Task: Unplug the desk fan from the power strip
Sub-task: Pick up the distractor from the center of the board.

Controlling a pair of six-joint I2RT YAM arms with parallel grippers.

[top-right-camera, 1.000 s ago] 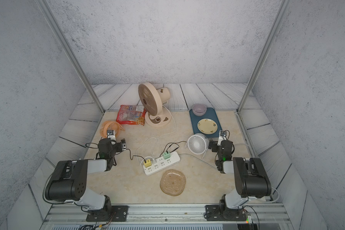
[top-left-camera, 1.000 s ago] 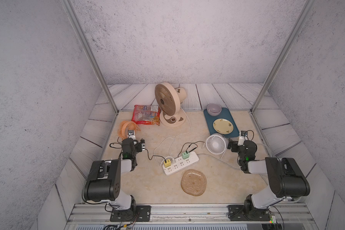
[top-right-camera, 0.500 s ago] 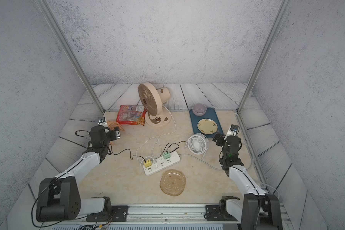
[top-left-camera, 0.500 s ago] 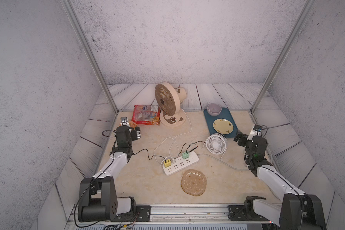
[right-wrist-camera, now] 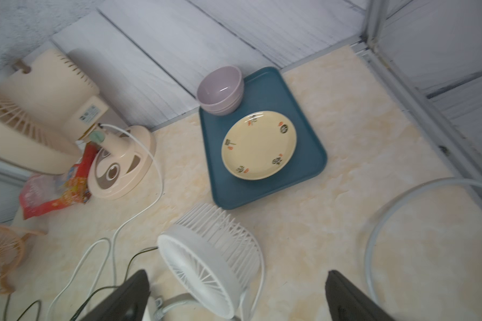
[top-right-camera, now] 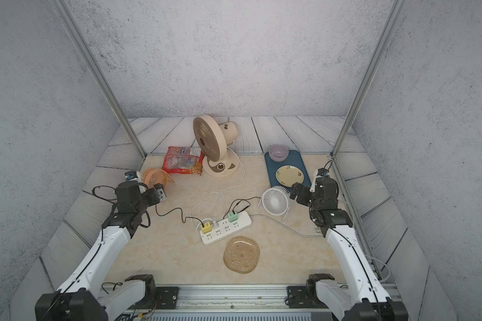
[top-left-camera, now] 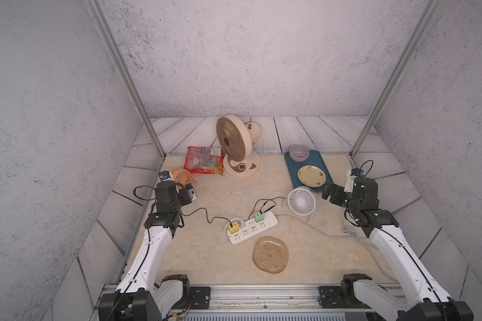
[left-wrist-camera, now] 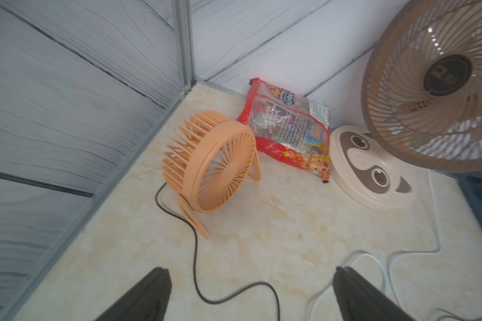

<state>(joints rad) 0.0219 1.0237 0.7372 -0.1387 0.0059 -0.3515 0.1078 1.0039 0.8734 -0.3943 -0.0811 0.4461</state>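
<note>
White plastic power strip point(top-left-camera: 252, 228) lies flat and a bit skewed on the beige marbled desk point(top-left-camera: 195, 250), so I'll place everything off that. Behind the strip stands the big beige desk fan with the raccoon-face base point(top-left-camera: 235, 147). Its white cord point(top-left-camera: 263, 178) loops down and ends at the strip between a yellow cube adapter point(top-left-camera: 233, 228) and a green cube adapter point(top-left-camera: 259, 216), both plugged in. Just in front of the strip sits an amber glass plate point(top-left-camera: 270, 254). Left claw point(left-wrist-camera: 251, 294) hovers well off to the strip's left, near a small orange plastic fan point(left-wrist-camera: 214, 164), jaws spread wide, nothing in them. Right claw point(top-left-camera: 333, 194) is off to the strip's right, just beside a small white plastic fan point(top-left-camera: 302, 200), also wide open and empty.
</note>
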